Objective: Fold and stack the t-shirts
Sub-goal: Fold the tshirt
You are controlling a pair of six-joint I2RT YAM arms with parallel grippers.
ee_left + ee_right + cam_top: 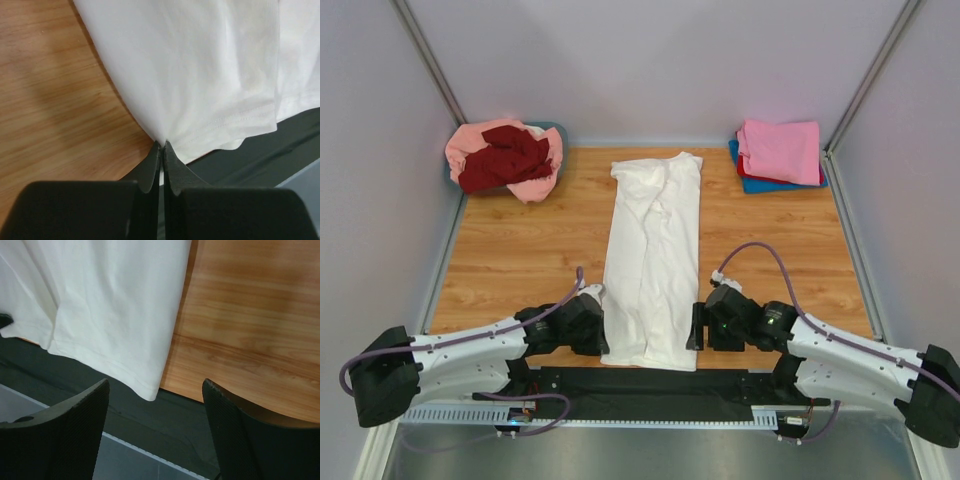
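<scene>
A long off-white t-shirt (655,250), folded lengthwise, lies down the middle of the wooden table with its hem over the near edge. My left gripper (603,325) is at its near left edge. In the left wrist view the jaws (162,146) are shut, pinching the shirt's (200,75) edge just above the hem. My right gripper (696,328) sits by the near right corner. The right wrist view shows it open (156,386), with the shirt's hem corner (149,390) between the two fingertips and untouched.
A grey-blue tub (558,130) at the back left holds crumpled salmon-pink (535,185) and dark red (505,158) shirts. A folded stack sits at the back right, pink (780,150) on top of red and blue. A black mat (640,385) runs along the near edge. Walls enclose the table.
</scene>
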